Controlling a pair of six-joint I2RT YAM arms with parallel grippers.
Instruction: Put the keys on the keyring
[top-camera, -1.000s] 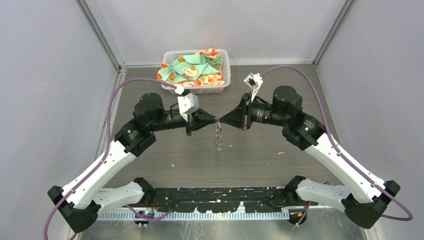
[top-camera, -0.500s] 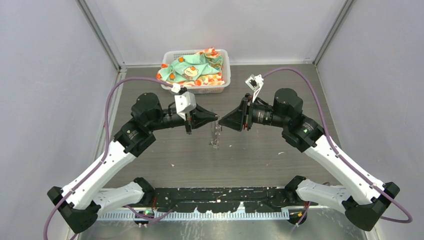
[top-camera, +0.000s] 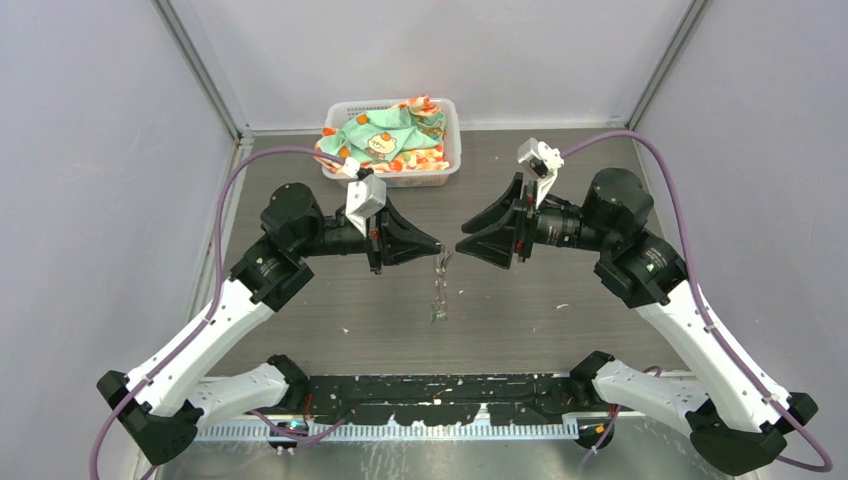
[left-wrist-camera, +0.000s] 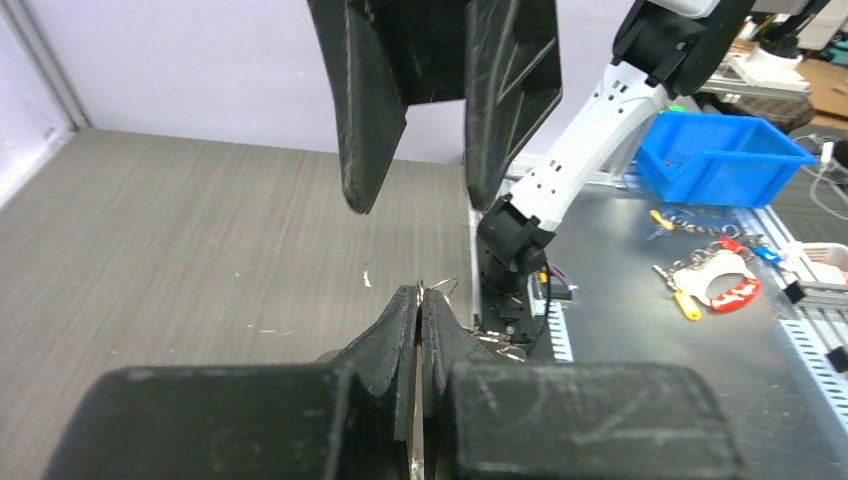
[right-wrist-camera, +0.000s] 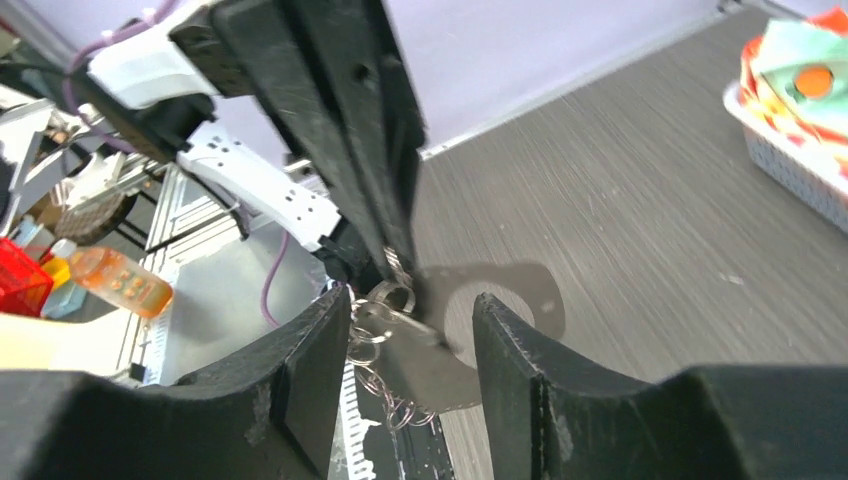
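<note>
Right gripper (top-camera: 466, 240) has just let go & backed off to the right, jaws apart, so the keyring (top-camera: 438, 290) now dangles mid-table from the left gripper (top-camera: 438, 246) alone, clamped tight; threading prob. unfinished.

There are two arms, the left arm (top-camera: 215, 325) and the right arm (top-camera: 690, 320), each with one tool, so two in all: the left tool (top-camera: 437, 244) and the right tool (top-camera: 465, 238). Two purple cables (top-camera: 226, 195) show, one per arm. There is one counter (top-camera: 330, 290), one white basket (top-camera: 455, 140) at top centre with one heap of patterned cloth (top-camera: 385, 135), and one keyring (top-camera: 438, 290) at mid-frame. The right wrist view shows one flat silver tab (right-wrist-camera: 480, 330). The left wrist view shows one blue bin (left-wrist-camera: 725, 155) at its right.
</note>
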